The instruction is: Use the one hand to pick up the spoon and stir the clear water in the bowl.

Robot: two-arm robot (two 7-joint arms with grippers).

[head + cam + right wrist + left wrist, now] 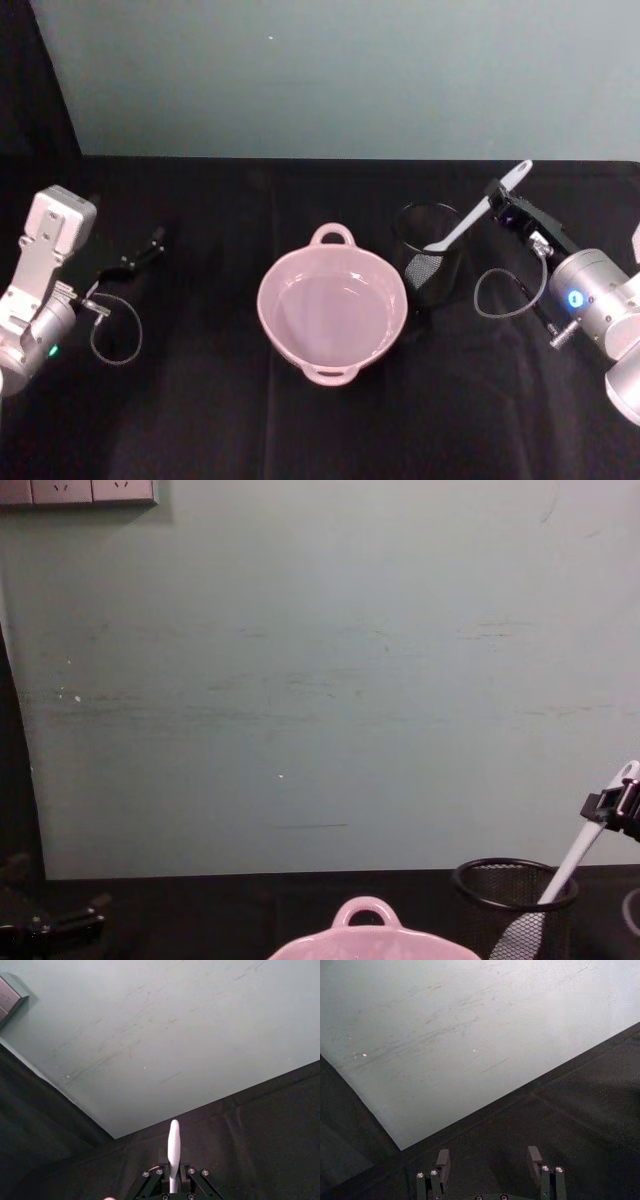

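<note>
The right hand (497,196) is clamped on the upper handle of the spoon (470,220). The spoon leans out of the black wire-mesh cup (430,265), with its blade low inside the cup and its handle tip projecting past the jaws. The cup stands just beside the pink bowl (285,340), which sits at the centre of the black table (200,420) and holds clear water.

Hazards from this position:

- Cup tip-over. The spoon is tilted; a sideways pull before the blade clears the rim would likely drag or topple the light mesh cup toward the bowl.
- Grip slip. The slim, smooth handle may rotate in the flat jaws, leaving the blade misaligned for stirring.
- Spill. Entering the bowl too fast, or striking its wall, could slosh water or shift the bowl.

The left hand (130,262) rests parked at the table's left, jaws apart, holding nothing.
</note>
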